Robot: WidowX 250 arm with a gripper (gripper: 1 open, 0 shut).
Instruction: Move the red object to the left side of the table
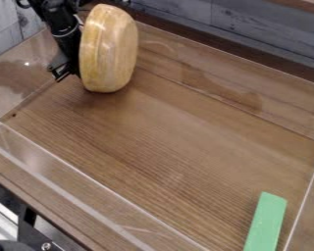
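The black gripper point(64, 65) is clenched on the tilted round wooden bowl point(105, 48) near the brown table's point(173, 137) far-left acrylic edge.

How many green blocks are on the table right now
1. A flat light-green block lies at the near right corner of the table, close to the clear wall. The tilted wooden bowl at the far left could hide something behind it.

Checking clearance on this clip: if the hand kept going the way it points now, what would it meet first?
It points steeply down, so the hand would probably meet the table just below it, by the wooden bowl. Depth is unclear.
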